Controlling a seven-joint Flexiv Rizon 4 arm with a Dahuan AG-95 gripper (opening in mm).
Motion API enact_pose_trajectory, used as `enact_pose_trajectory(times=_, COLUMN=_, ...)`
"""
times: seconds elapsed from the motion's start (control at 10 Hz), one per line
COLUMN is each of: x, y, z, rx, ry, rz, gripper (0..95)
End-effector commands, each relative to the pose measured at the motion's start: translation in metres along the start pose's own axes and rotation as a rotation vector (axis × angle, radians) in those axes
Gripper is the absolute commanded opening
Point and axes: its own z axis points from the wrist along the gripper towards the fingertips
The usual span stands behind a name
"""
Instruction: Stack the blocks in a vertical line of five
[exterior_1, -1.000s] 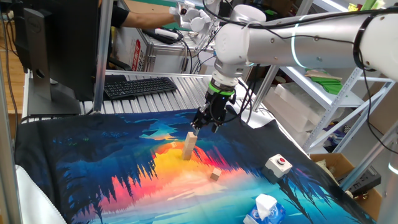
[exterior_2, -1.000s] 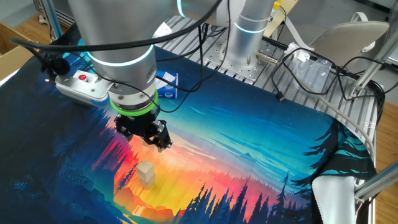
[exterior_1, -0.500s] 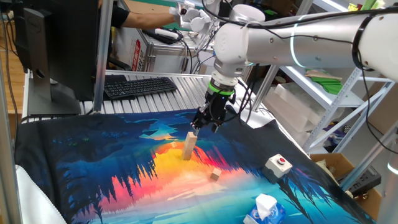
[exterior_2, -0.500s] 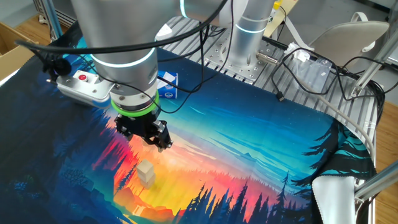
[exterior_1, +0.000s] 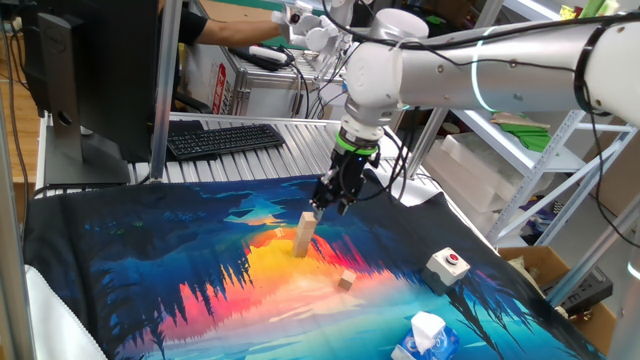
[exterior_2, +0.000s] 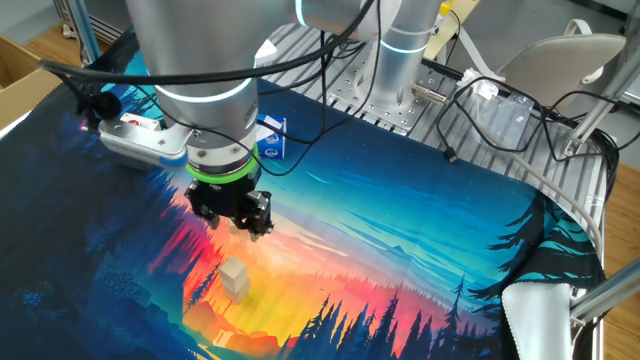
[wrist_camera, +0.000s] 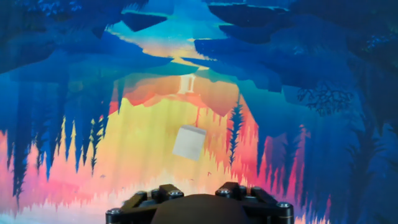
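- On the mat (exterior_1: 150, 270) printed with a sunset and dark trees, a short stack of blocks (exterior_1: 304, 234) stands upright near the orange middle
- One loose block (exterior_1: 346, 282) lies on the mat to the right of the stack in one fixed view, apart from it
- The gripper (exterior_1: 330, 200) hangs just above and behind the stack, pointing down, touching no block; nothing sits between its dark fingers, but how far apart they stand I cannot tell
- From the other fixed view the gripper (exterior_2: 236, 215) is above the top block (exterior_2: 235, 275), with a gap between them
- In the hand view the stack's top face (wrist_camera: 188, 142) shows pale on the orange patch
- A white box with a red button (exterior_1: 447, 265) sits near the mat's right edge; a blue-and-white carton (exterior_1: 425, 338) stands at the front
- A keyboard (exterior_1: 224, 138) and a monitor (exterior_1: 85, 85) stand behind the mat
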Motion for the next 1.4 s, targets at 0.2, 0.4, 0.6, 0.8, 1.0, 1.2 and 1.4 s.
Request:
enact_pose_trajectory(times=0.2, x=-0.0017, y=-0.0001, z=0.0003, rx=0.011, ry=0.005, rz=0.06, gripper=0.0)
enact_pose_trajectory(times=0.4, x=-0.0017, y=-0.0001, z=0.0003, rx=0.032, ry=0.015, rz=0.104, gripper=0.0)
enact_pose_trajectory(times=0.6, x=-0.0017, y=-0.0001, z=0.0003, rx=0.048, ry=0.02, rz=0.124, gripper=0.0)
enact_pose_trajectory(times=0.8, x=-0.0017, y=-0.0001, z=0.0003, rx=0.066, ry=0.026, rz=0.121, gripper=0.0)
enact_pose_trajectory(times=1.0, x=-0.0017, y=-0.0001, z=0.0003, rx=0.074, ry=0.026, rz=0.117, gripper=0.0)
enact_pose_trajectory(times=1.2, x=-0.0017, y=-0.0001, z=0.0003, rx=0.076, ry=0.023, rz=0.118, gripper=0.0)
enact_pose_trajectory(times=1.4, x=-0.0017, y=-0.0001, z=0.0003, rx=0.07, ry=0.025, rz=0.114, gripper=0.0)
